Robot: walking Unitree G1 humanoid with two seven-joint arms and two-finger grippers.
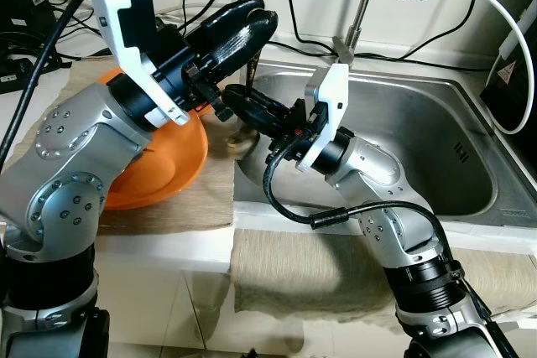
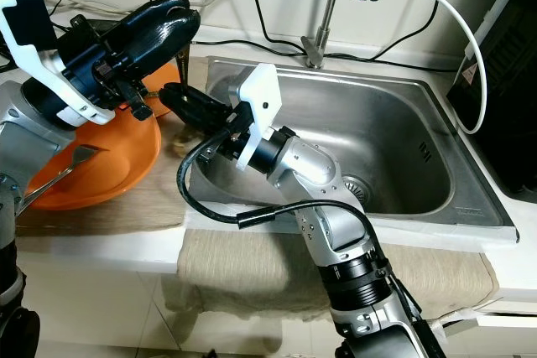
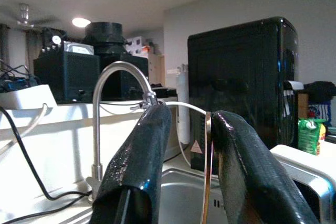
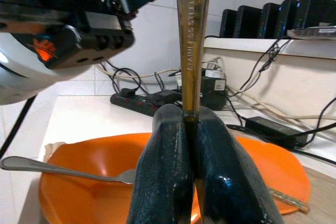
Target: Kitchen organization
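A slim gold-toned metal utensil [image 4: 193, 35] stands upright over the sink's left rim. My right gripper [image 4: 190, 111] is shut on its handle, reaching left from above the sink [image 1: 419, 123]. My left gripper [image 1: 264, 16] is above it, its fingers [image 3: 142, 150] standing apart on either side of the utensil's upper end [image 3: 207, 171], with a gap on one side. An orange bowl [image 1: 159, 173] lies on the cloth-covered counter under my left arm, with a silver fork [image 4: 63, 169] in it.
The faucet [image 1: 361, 6] rises behind the steel sink. A black appliance [image 2: 512, 81] stands at the right. Cables and power strips [image 1: 25, 39] lie along the back left. A beige towel [image 1: 294, 274] hangs over the counter front.
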